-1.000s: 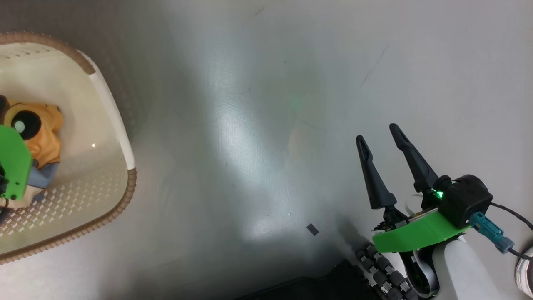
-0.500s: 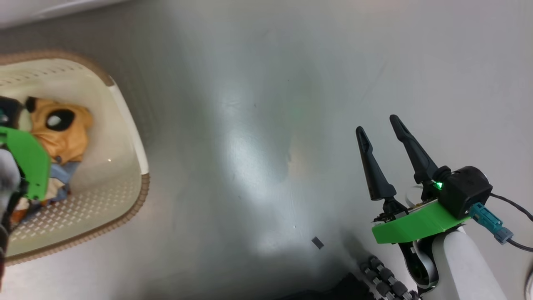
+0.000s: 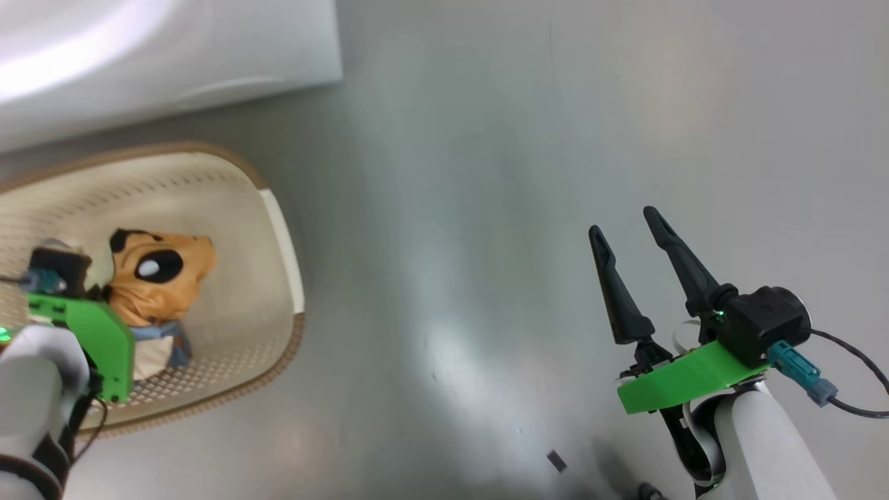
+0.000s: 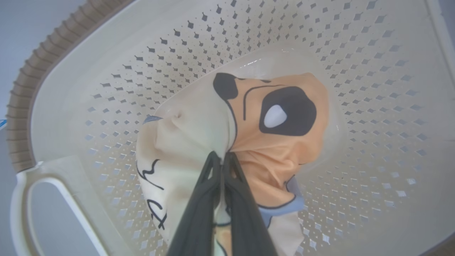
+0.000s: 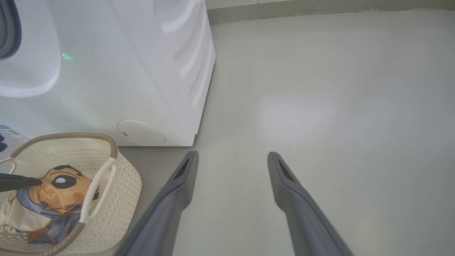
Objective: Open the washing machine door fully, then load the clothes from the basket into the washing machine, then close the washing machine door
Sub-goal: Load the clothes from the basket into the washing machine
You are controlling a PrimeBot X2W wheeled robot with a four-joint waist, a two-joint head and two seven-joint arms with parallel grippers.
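We log: left gripper [image 4: 222,157] pinched tight on cream, orange and light blue dog-print clothes [image 4: 280,156], inside cream perforated plastic basket [image 4: 106,60] | basket stands just beside big white washing machine [image 5: 160,78] | right gripper [image 3: 624,222] spread wide over glossy grey floor [image 3: 451,208], well apart from basket | small dark scrap [image 3: 556,460] near it.

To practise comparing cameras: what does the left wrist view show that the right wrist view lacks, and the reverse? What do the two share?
Left wrist view's extra: a close look at the left gripper shut on the clothes, and the black scribbles on their cream part. Right wrist view's extra: the washing machine with its round hatch, and the open right gripper. Shared: the basket with the clothes in it.
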